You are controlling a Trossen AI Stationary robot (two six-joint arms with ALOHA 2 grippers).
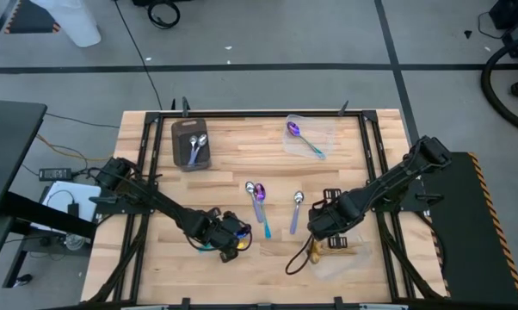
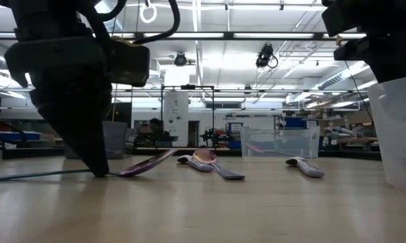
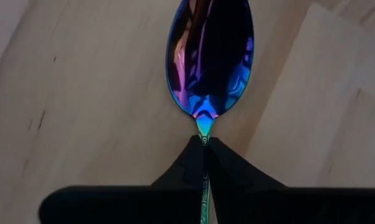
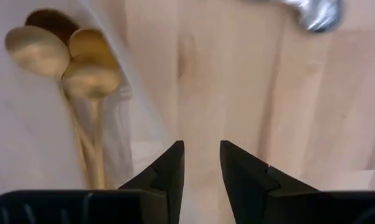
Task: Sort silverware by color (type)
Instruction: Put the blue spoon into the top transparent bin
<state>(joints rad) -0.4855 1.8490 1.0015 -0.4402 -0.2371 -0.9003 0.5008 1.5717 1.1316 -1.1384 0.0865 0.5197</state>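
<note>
My left gripper point(image 1: 227, 236) is low at the table's near side, shut on an iridescent purple-blue spoon point(image 3: 209, 59) with a teal handle. My right gripper point(image 1: 321, 226) hovers open over bare wood point(image 4: 202, 162), touching nothing. Beside it, gold spoons point(image 4: 69, 59) lie in a clear container point(image 1: 335, 257). Two purple-handled spoons with shiny bowls point(image 1: 257, 198) point(image 1: 296, 211) lie flat mid-table. A purple spoon point(image 1: 300, 136) lies in the far clear container. Silver spoons point(image 1: 195, 148) rest in the dark grey tray. My left gripper pinches the iridescent spoon between both fingers at its thin neck point(image 3: 204, 138), just behind the bowl. The fingers point(image 2: 95, 162) come from above, pointing down, their tips at the tabletop. The purple bowl point(image 2: 146, 164) reaches out beyond them, low over the wood.
The dark grey tray point(image 1: 180, 129) stands at the far left, and a clear container point(image 1: 323, 129) at the far right. The container of gold spoons sits at the near right edge. A silver spoon bowl point(image 4: 315, 15) lies just beyond my right gripper. Spoons lie between the two arms.
</note>
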